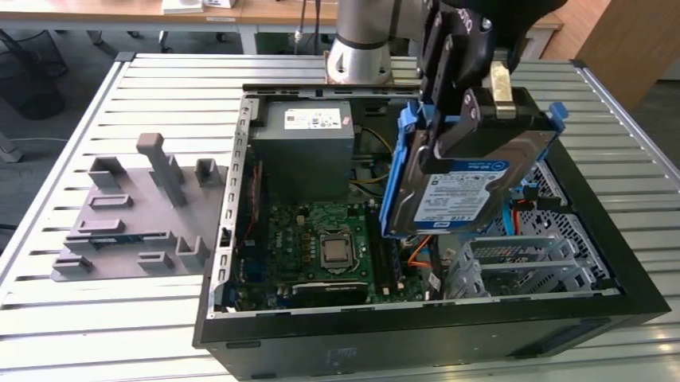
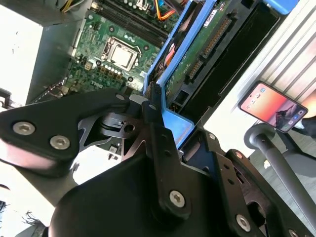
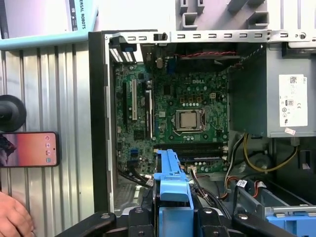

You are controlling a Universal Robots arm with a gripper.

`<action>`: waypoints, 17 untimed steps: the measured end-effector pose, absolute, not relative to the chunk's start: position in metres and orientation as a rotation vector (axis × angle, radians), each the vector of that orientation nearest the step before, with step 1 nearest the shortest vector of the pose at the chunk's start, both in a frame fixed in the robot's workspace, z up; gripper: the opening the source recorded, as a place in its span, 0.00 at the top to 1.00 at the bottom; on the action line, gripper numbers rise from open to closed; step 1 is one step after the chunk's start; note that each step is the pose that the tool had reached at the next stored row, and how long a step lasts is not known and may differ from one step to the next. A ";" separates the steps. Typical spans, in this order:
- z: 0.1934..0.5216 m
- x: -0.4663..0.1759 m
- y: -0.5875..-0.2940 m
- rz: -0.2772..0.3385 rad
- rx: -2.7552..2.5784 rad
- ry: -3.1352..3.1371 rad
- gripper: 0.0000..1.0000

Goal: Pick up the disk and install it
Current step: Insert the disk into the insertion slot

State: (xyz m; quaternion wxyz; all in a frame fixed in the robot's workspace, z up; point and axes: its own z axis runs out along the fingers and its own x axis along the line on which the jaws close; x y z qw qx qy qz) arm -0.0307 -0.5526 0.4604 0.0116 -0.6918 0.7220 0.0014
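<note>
Gripper point(image 1: 480, 119) clamped on the upper edge of the disk point(image 1: 459, 191); disk held tilted in the air over the open computer case point(image 1: 425, 350), near the drive cage point(image 1: 521, 267) at the exterior view's right. White-and-blue label faces outward. Blue carrier frame point(image 3: 173, 182) sits in front of the motherboard point(image 3: 173, 113) in the first wrist view. Power supply point(image 1: 308, 151) carries a white sticker. Phone point(image 3: 28, 149) lies on the slatted table point(image 3: 69, 123), a person's hand point(image 3: 15, 217) near it
</note>
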 end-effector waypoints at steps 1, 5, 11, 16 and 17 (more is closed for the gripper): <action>0.460 -0.028 -0.553 0.004 -2.157 2.252 0.64; 0.459 -0.022 -0.554 0.004 -2.158 2.252 0.64; 0.459 -0.022 -0.554 0.004 -2.157 2.252 0.64; 0.458 -0.022 -0.562 0.004 -2.157 2.252 0.64; 0.458 -0.022 -0.563 0.004 -2.157 2.252 0.64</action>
